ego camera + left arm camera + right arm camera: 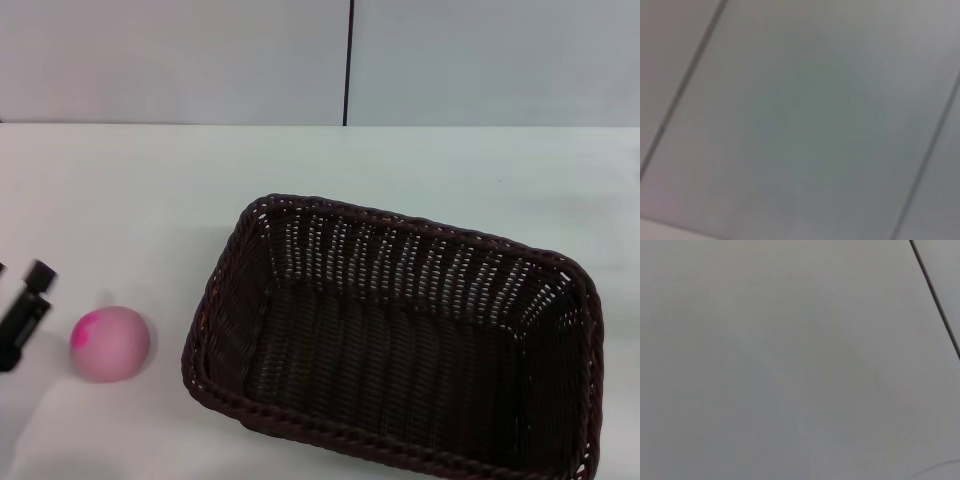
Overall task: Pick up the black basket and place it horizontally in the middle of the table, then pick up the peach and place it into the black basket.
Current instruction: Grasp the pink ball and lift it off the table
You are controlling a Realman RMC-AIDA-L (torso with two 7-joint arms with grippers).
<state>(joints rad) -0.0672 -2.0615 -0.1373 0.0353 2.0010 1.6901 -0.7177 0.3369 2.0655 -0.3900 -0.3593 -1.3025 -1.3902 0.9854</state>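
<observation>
Dark woven wicker: the black basket (395, 345), rectangular, rounded corners, braided rim, slatted sides. Stands upright on the white table (130, 190), near and right of centre, long side running left to right at a slight slant. Contents: nothing seen inside; bare woven floor.

The peach (110, 343): pale pink ball with a magenta patch, resting on the table left of the basket, apart from it.

Left gripper (22, 312): black, at the near left edge, just left of the peach; jaws open.
</observation>
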